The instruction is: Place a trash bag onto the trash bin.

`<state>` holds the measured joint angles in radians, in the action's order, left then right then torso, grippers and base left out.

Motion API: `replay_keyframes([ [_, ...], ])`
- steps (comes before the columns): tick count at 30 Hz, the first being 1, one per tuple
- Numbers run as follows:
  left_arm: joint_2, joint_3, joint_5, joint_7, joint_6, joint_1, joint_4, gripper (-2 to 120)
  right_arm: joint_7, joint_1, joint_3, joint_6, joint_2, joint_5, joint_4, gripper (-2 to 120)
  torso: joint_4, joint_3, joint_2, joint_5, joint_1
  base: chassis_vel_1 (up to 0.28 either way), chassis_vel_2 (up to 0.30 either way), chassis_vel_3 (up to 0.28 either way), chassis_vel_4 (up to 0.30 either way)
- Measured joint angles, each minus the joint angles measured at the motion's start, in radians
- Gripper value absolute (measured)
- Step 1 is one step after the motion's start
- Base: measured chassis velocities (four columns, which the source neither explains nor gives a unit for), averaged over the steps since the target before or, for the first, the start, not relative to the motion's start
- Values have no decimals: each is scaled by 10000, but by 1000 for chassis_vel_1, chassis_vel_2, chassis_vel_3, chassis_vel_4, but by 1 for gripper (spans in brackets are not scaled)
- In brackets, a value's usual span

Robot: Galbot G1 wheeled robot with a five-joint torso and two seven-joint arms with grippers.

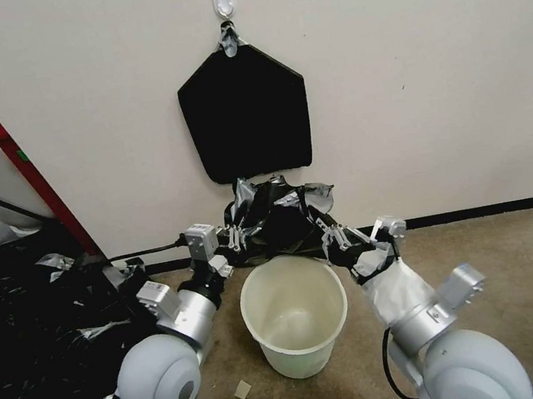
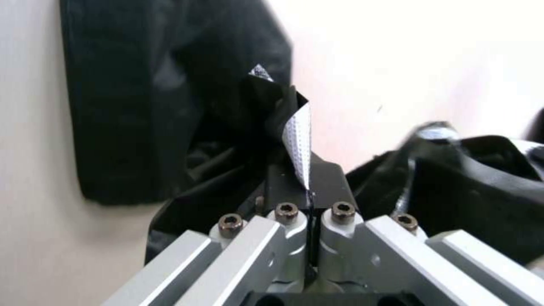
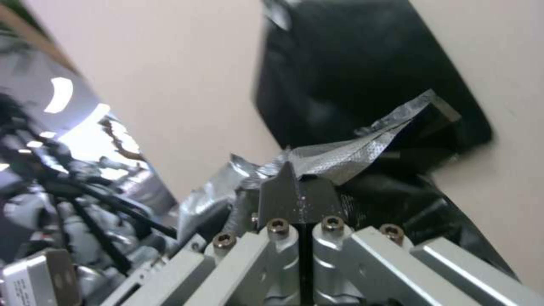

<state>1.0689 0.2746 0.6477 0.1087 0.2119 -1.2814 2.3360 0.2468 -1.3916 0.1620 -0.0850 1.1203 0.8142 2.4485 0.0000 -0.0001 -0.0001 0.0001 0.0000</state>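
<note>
Black glossy trash bag hangs between both grippers, behind and above trash bin on carpet, head view. L wrist: left gripper clamped on bag edge, film pinched between fingers. R wrist: right gripper likewise closed on crinkled film.

We reach both arms forward, left gripper and right gripper level and well apart, each with fingers pressed together on the bag.
</note>
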Motion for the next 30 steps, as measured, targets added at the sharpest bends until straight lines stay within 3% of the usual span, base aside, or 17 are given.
replay_keyframes([
  [6,86,316,536,-2,6,-96,734,0,-1543,218,315,767,-9,-71,236,0,1,0,0,0,0,0,0,0,0],
  [10,118,454,619,89,89,-232,1018,0,-1651,173,324,784,21,-173,464,0,0,0,0,0,0,0,0,0,0],
  [13,104,471,615,1019,843,-636,1432,0,-1170,-103,201,430,21,-460,541,0,1,0,1,-1,-1,0,0,0,0],
  [18,160,344,606,1942,1529,-844,1563,0,-440,-237,69,19,42,-564,545,0,0,0,0,-1,0,0,0,0,0],
  [21,213,200,593,2318,1838,-929,1499,0,373,-272,-24,-573,84,-509,531,0,0,0,1,-1,0,0,0,0,0],
  [23,304,-111,577,2434,2048,-1049,1057,0,1281,-343,-128,-1134,228,-303,-12,0,0,0,1,-1,0,0,0,0,0],
  [30,504,-841,-20,2350,1882,-954,-33,0,1436,-328,-326,-1012,483,-490,-1241,0,0,1,1,0,0,0,0,0,0],
])
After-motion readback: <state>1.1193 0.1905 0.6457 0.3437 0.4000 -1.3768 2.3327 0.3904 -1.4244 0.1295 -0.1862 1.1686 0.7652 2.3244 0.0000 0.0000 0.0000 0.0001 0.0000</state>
